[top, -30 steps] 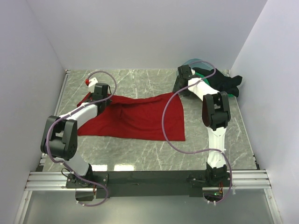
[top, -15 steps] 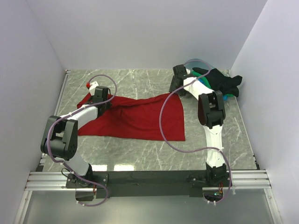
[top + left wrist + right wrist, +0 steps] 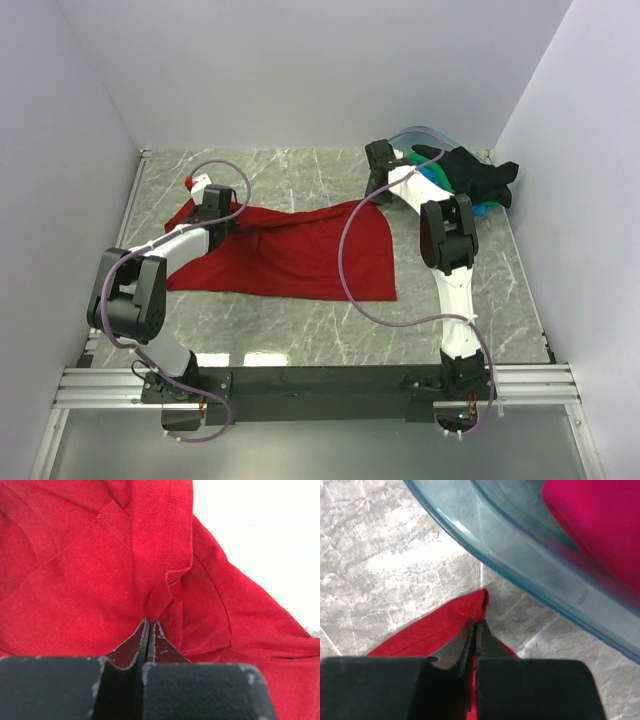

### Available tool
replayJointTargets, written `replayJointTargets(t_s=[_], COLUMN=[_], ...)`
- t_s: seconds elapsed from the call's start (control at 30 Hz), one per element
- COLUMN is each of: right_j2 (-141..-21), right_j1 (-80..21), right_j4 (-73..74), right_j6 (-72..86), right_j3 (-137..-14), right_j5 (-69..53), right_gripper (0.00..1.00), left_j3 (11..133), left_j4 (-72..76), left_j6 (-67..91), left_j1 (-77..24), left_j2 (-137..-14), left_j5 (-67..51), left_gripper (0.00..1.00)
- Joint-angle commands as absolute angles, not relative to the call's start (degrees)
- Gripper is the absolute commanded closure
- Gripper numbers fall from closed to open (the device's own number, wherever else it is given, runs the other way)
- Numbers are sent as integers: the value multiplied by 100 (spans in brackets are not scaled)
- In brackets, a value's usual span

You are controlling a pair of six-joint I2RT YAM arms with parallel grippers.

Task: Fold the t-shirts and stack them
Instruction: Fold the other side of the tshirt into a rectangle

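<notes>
The marble desk (image 3: 300,335) carries the dark red t-shirt (image 3: 300,255), spread across its middle. At the far right stands the clear tub (image 3: 520,565), a black t-shirt (image 3: 475,172) draped over it. The left pincer (image 3: 150,626) is clamped on the red cloth's left end, the right pincer (image 3: 476,626) on its far right corner.

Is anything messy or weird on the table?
Yes. The black t-shirt flops out over the rim of the clear tub at the far right, and the dark red t-shirt lies rumpled, not flat.
</notes>
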State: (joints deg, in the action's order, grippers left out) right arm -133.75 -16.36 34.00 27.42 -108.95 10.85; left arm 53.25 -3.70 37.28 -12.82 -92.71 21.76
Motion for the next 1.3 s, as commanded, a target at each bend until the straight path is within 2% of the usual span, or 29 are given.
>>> replayJointTargets(t_s=[0.0,0.4,0.6,0.97,1.27], right_j2=[-13185,-10786,-10178,-9195,-8763], right_j1=[-1670,-1731,-1916,-2575,-2725], right_j4=[3183,1706,1626,1731,1723], right_j6=[2699,2417,2373,2478,2628], right_j3=[-10785,-8027,-7262,-6127,-5406], right_j5=[1143,1063,1160,2187,2470], right_gripper=[100,100,100,100,100], left_j3=[5414,5011,4633,3859,3393], left_j4=[-290,-141,-176,-518,-791], left_j6=[3621,3744,3832,4254,4430], left_j1=[-1266,-1266,-1266,-1266,-1274], left_j2=[-9044,-8508,-8244,-7524,-6891], left_j5=[2434,2874,2883,2997,2962], left_gripper=[100,100,100,100,100])
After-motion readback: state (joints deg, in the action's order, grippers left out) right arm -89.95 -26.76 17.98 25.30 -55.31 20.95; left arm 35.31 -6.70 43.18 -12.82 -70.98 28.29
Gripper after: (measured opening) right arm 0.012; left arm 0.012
